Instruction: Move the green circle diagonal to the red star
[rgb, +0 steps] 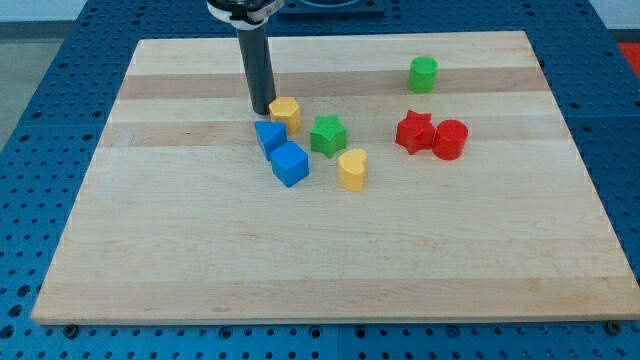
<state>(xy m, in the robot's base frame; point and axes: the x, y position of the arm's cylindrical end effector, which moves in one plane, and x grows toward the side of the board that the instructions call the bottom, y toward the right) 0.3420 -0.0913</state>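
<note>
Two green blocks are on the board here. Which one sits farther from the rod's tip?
The green circle, alone near the view's top right. The green star sits in the central cluster, close to my tip, beside the yellow block.

A pale wooden bench sits on a blue perforated base, carrying eight small plastic blocks. A green circle stands alone near the view's top right. Below it, a red star touches a red circle. Toward the centre cluster a yellow hexagonal block, a green star, a yellow heart, a blue triangular block and a blue cube.
</note>
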